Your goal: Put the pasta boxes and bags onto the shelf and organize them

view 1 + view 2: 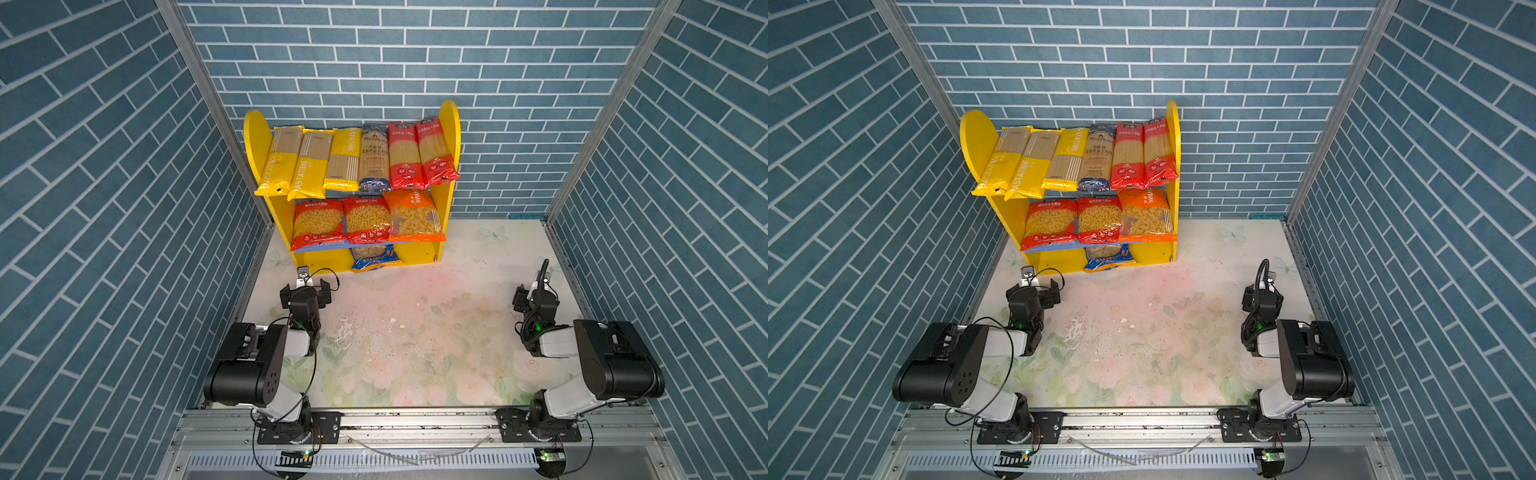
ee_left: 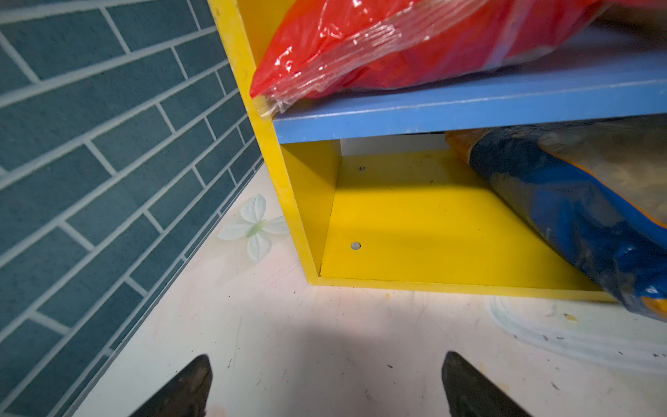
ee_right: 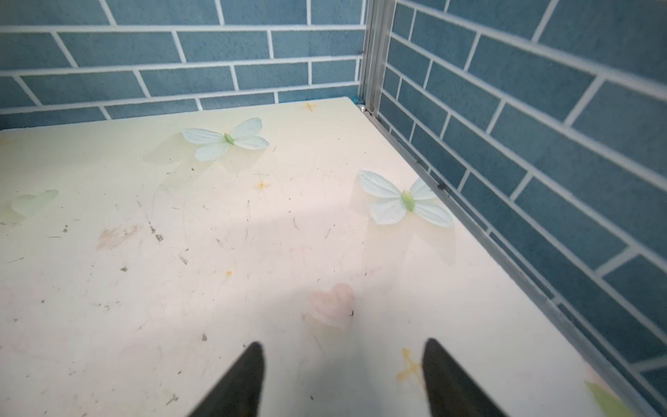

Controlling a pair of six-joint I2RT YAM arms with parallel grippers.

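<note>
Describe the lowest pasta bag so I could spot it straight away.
Find the yellow shelf against the back brick wall. Below its blue lower board, on the yellow base, lies one blue-orange bag, poking out the front. It alone sits there, and the bags just above are red or orange.

Blue brick-pattern walls (image 1: 415, 62) on three sides; scuffed floral tabletop (image 1: 457, 353) below.

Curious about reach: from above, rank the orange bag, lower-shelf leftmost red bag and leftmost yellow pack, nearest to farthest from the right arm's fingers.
1. orange bag, lower right of the shelf.
2. leftmost red bag, lower left.
3. leftmost yellow pack, upper left.
</note>
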